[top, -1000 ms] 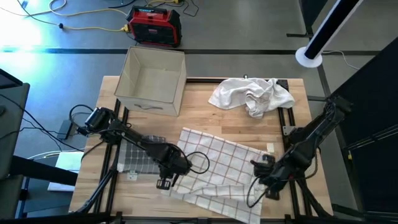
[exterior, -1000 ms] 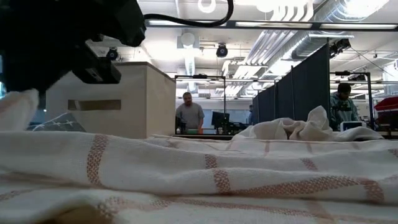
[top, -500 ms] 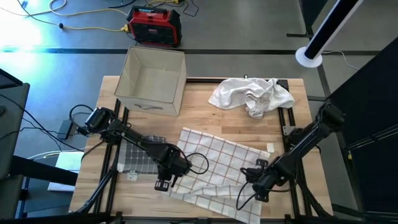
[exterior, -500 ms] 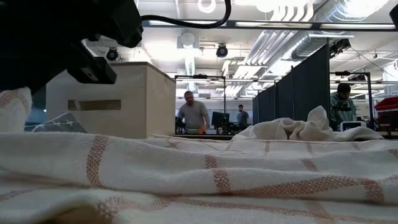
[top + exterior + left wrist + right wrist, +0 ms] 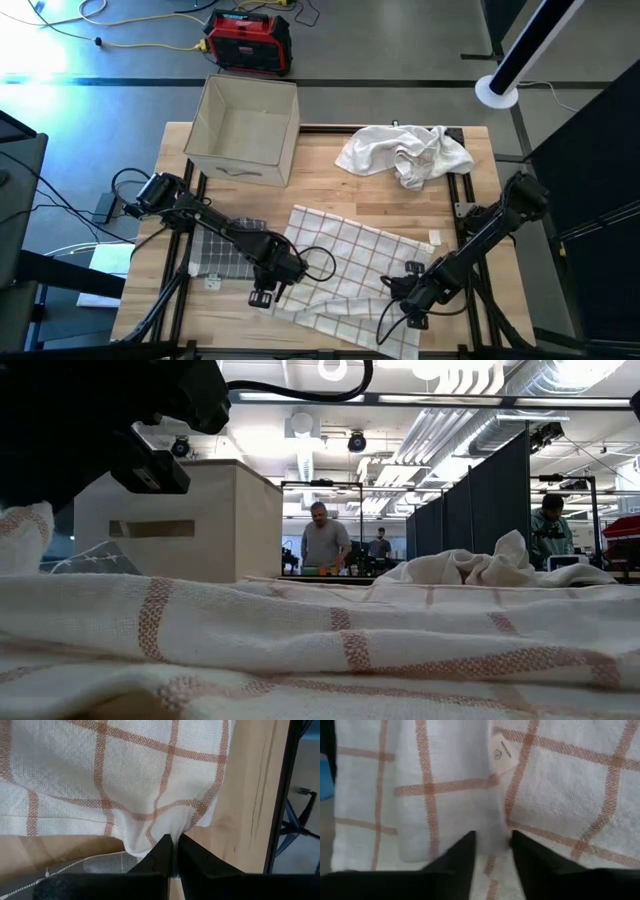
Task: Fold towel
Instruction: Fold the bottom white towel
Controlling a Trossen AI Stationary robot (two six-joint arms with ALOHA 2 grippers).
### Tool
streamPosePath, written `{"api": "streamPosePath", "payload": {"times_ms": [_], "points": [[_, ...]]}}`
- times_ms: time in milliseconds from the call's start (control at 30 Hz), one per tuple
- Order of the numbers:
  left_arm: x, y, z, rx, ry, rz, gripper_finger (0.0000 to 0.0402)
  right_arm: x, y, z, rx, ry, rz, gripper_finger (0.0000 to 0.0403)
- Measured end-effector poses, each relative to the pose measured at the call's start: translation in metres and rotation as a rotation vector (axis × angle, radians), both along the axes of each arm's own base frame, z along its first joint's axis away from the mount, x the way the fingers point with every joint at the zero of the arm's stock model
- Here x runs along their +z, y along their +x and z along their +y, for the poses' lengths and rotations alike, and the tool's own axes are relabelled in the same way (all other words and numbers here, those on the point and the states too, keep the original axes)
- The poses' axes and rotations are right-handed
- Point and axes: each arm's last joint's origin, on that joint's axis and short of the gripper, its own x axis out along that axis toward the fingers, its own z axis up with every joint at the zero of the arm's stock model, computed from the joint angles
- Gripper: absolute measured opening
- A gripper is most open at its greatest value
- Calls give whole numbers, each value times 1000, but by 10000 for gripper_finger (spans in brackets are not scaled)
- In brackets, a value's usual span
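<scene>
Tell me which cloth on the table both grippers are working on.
The red-checked towel at the table's front, spread out. The left gripper is pinching its edge; the right gripper is over it. The plain white cloth lies crumpled, untouched, farther back.

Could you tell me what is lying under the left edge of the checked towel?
A grey gridded cloth pokes out from under the checked towel beside the left gripper, jaws shut on the towel's corner. How far it runs underneath is covered.

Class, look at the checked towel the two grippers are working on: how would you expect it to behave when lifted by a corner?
The checked towel probably droops: it already lies in soft folds. The left gripper pinches a bunched edge, so it likely stretches unevenly. It looks thin and light, hence easy to drag.
</scene>
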Motion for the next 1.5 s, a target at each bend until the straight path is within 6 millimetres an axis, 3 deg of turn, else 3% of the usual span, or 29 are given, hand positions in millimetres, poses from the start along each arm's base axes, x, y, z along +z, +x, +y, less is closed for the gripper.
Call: {"api": "streamPosePath", "payload": {"times_ms": [67,133,533,800,1067,1200,1500], "points": [[0,0,0,0,1,-1,10,0,0,0,0,2,-1,28],[0,0,0,-1,2,-2,10,0,0,1,-6,9,0,11],[0,1,1,4,33,-15,10,13,-1,0,-75,84,12,1],[0,1,1,4,33,-15,10,45,-9,6,-35,313,-6,0],[0,1,1,-2,39,-20,10,41,-9,7,-100,245,-44,2],[0,1,1,-3,39,-21,10,37,-5,5,-128,222,-49,39],[0,1,2,-9,39,-24,10,12,3,4,-144,180,41,211]]}}
